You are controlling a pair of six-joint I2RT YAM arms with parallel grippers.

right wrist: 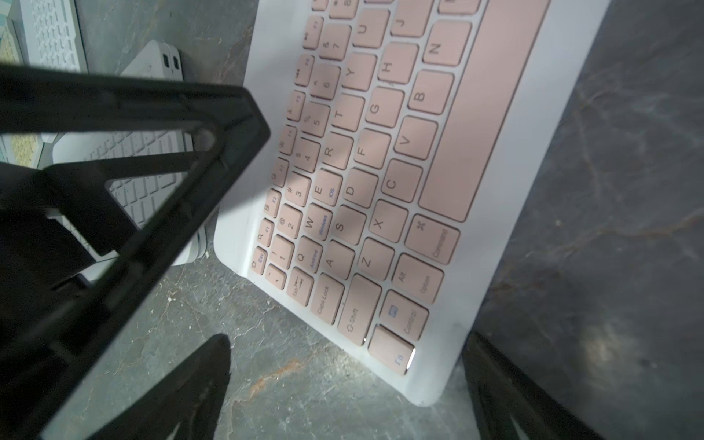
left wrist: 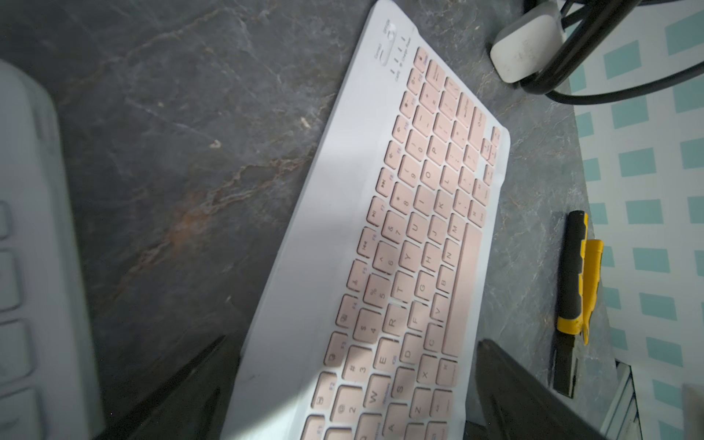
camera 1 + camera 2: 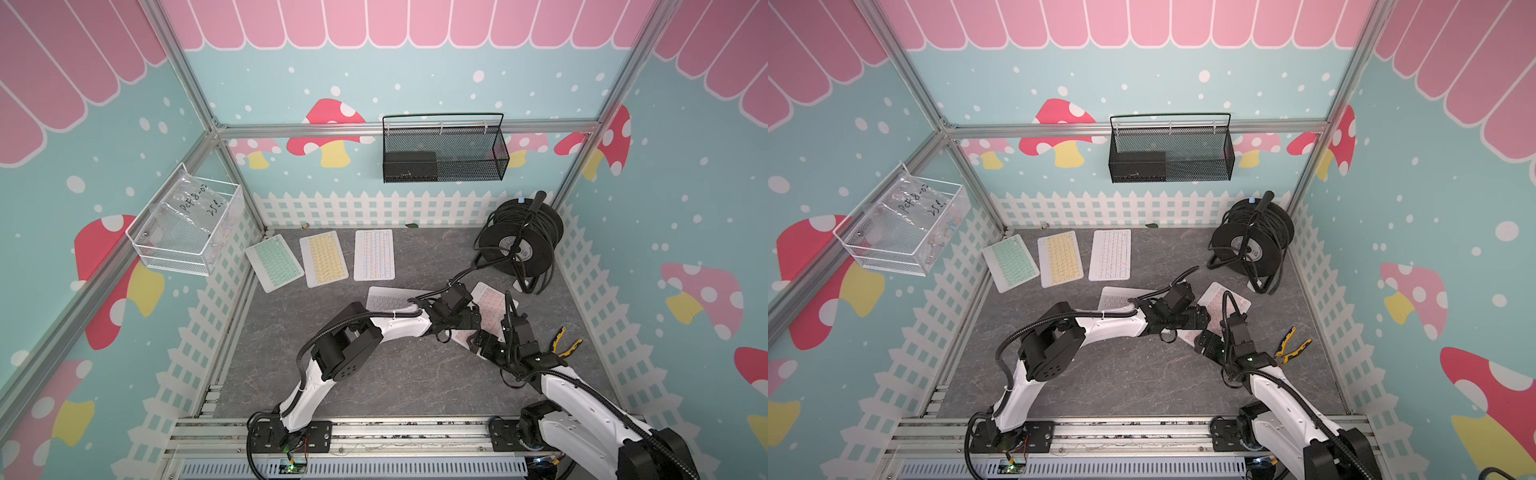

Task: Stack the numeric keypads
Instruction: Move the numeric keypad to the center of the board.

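A grey tabletop [image 3: 374, 382] with a marbled stone pattern holds thin, flat rectangular keypads with white frames and rounded corners. Three lie side by side at the far left: one with mint green keys [image 3: 274, 262], one with yellow keys [image 3: 323, 258] and one with pale pastel keys [image 3: 374, 254]. A white-keyed keypad [image 3: 386, 298] lies in the middle, partly hidden under the left arm. The pink-keyed keypad [image 3: 490, 305] lies flat and slantwise right of centre, its square matte keys printed with letters.

Both arms meet over its near end. The left gripper [image 2: 354, 343] has its black fingers spread wide, one beside each long edge of the pink keypad; whether they touch it is unclear. The right gripper [image 1: 344, 346] is also spread wide, with the keypad's near corner between its fingers and nothing clamped.

A round black cable reel [image 3: 519, 243] stands at the far right. Pliers [image 3: 563, 343] with yellow and black handles lie right of the pink keypad.
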